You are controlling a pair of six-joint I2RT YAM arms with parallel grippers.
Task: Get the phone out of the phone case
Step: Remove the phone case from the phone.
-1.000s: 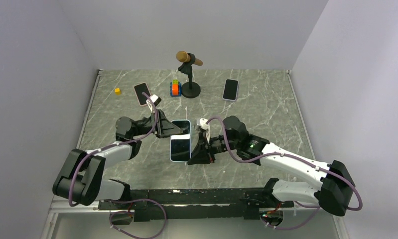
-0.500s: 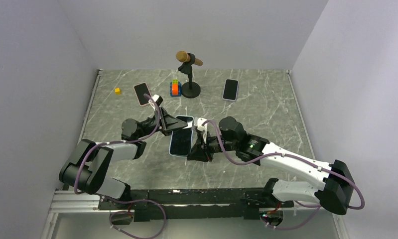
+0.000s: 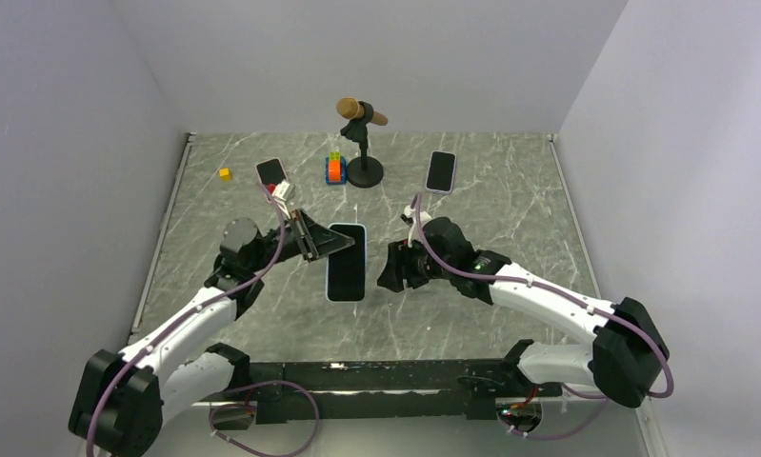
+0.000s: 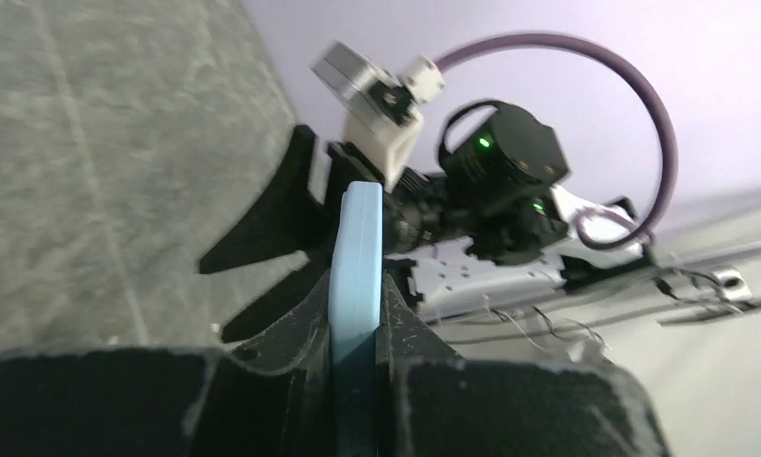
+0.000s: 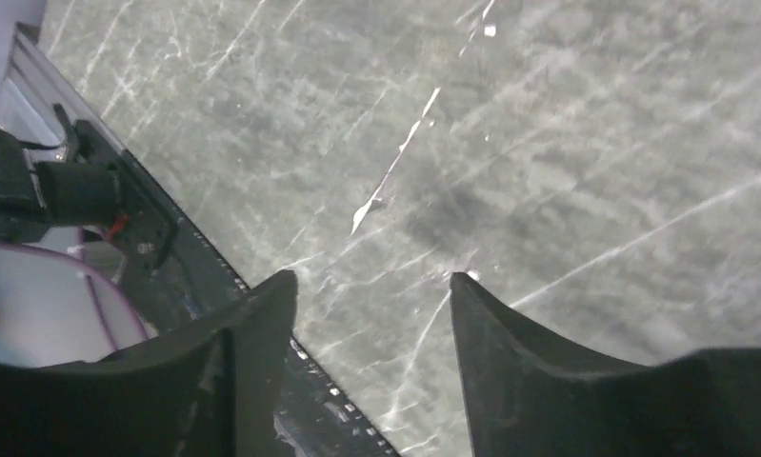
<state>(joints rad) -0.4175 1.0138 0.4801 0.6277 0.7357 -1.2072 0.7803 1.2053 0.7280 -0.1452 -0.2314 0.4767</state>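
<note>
The phone (image 3: 347, 259), dark screen up, sits in a pale blue phone case (image 3: 347, 298) near the middle of the marble table. My left gripper (image 3: 324, 243) is shut on the case's upper left edge. In the left wrist view the case's blue edge (image 4: 357, 238) stands clamped between my left gripper (image 4: 357, 286) fingers. My right gripper (image 3: 388, 269) stands just right of the phone, apart from it and open. Only bare marble shows between the fingers of my right gripper (image 5: 371, 281) in its own view. Those right fingers (image 4: 262, 224) also show beyond the case.
A microphone on a stand (image 3: 362, 143) stands at the back centre, with an orange and blue block stack (image 3: 334, 169) beside it. Two more phones lie at the back left (image 3: 272, 173) and back right (image 3: 441, 171). A yellow cube (image 3: 225, 173) sits far left.
My right gripper has opened and drawn back to the right, off the phone. My left arm has shifted and keeps hold of the case.
</note>
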